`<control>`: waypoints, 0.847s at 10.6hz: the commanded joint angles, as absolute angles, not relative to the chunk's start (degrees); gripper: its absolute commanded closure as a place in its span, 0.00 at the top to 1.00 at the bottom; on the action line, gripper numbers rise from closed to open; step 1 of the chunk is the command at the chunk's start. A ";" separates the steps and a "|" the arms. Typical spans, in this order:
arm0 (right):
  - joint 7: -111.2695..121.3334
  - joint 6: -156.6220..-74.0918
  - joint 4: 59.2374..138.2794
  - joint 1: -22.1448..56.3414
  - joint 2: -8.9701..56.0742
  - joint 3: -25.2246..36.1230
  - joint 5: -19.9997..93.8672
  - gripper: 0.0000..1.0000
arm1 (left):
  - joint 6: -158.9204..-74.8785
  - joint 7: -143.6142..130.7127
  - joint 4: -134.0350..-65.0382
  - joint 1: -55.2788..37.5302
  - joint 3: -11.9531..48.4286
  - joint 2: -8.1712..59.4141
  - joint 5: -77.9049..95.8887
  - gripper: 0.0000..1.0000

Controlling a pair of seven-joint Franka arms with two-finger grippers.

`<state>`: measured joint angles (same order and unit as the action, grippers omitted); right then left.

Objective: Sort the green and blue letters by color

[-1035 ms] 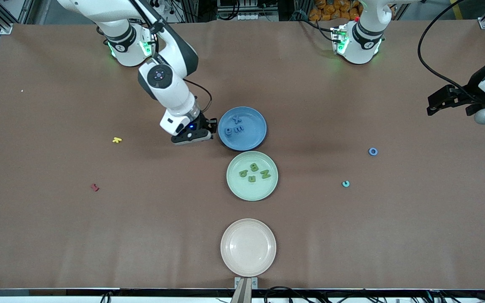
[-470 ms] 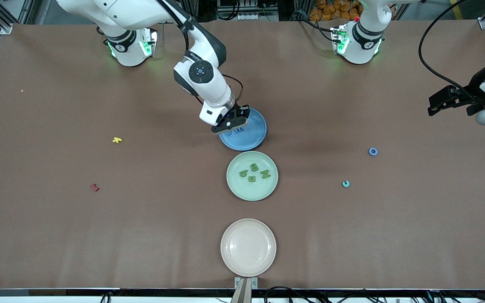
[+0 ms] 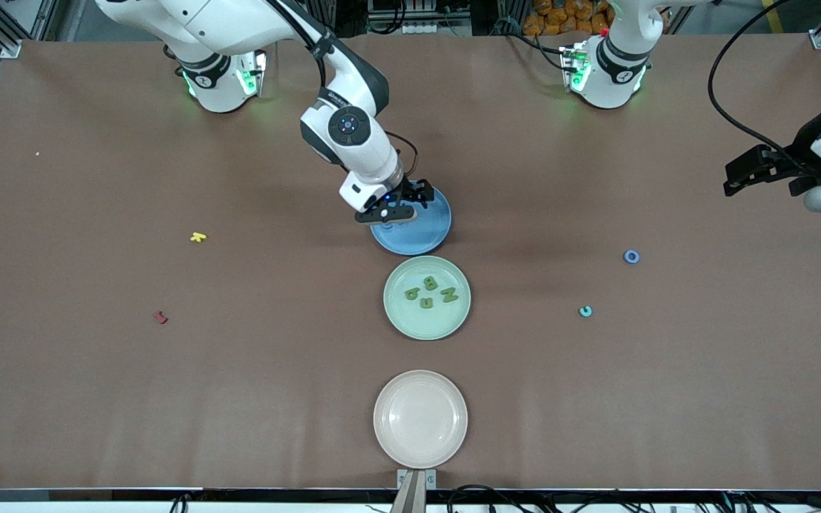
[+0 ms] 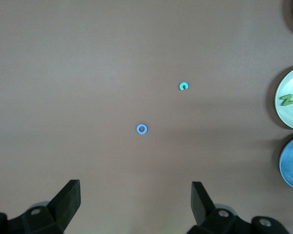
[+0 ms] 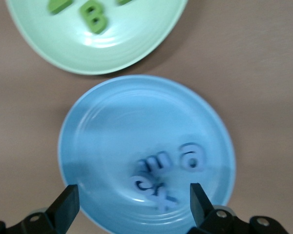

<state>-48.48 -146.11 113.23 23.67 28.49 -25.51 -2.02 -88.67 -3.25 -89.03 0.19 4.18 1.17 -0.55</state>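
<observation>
My right gripper (image 3: 402,203) hangs open just over the blue plate (image 3: 425,235), with nothing between its fingers. In the right wrist view the gripper (image 5: 133,202) is above several blue letters (image 5: 156,163) lying in that plate (image 5: 102,146). Several green letters (image 3: 430,283) lie in the pale green plate (image 3: 400,320), which stands nearer the front camera. A blue O (image 3: 631,256) and a teal C (image 3: 585,311) lie loose on the table toward the left arm's end. My left gripper (image 3: 745,174) waits open above that end, the blue O (image 4: 142,129) in view ahead of its fingers (image 4: 71,195).
A beige plate (image 3: 420,419) stands near the table's front edge. A yellow letter (image 3: 198,236) and a dark red letter (image 3: 160,317) lie toward the right arm's end. The brown table top (image 3: 596,399) spreads wide around the plates.
My right gripper swung from beside the blue plate to over it and opened. One more blue letter now lies in that plate. The left arm has hardly moved.
</observation>
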 commanded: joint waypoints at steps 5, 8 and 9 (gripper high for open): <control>-49.05 -134.83 113.20 1.96 21.63 -25.66 -2.28 1.00 | -89.12 -1.67 -89.74 0.70 4.31 0.26 0.70 1.00; -39.23 -134.91 112.94 -1.66 21.45 -17.96 -2.99 1.00 | -89.21 -1.41 -89.04 0.62 4.39 0.61 -0.09 1.00; -35.46 -134.91 112.77 -1.93 21.45 -15.32 -3.08 1.00 | -89.12 -1.32 -88.86 0.62 4.39 0.70 0.00 1.00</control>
